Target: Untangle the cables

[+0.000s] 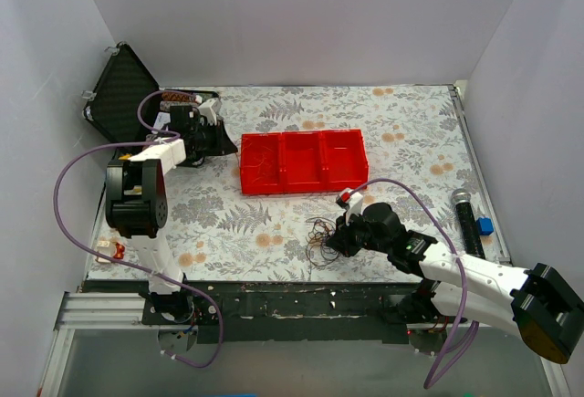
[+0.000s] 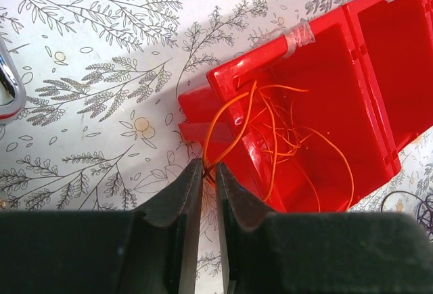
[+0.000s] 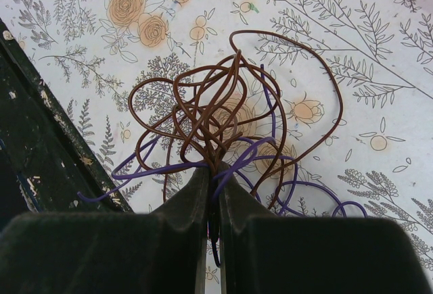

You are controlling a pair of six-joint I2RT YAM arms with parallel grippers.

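Orange wires (image 2: pixel 272 142) are seen in the end box of the red tray (image 2: pixel 318 44), right of middle in the left wrist view. One is pinched by the nearly shut left gripper (image 2: pixel 208 172). Low in the right wrist view, brown and purple wires (image 3: pixel 223 98) are held tight by the right gripper (image 3: pixel 213 176).

A floral-patterned counter (image 1: pixel 411 132) carries a red tray (image 1: pixel 301 187) of three compartments set side by side near its middle. At the far left corner a black case (image 1: pixel 123 91) stands open against the wall. Along the right edge lies a dark microphone (image 1: pixel 465 219) with a silvery head, and a small blue block (image 1: pixel 484 226) sits just beside it. A small red-and-white item (image 1: pixel 109 251) lies at the near left edge.
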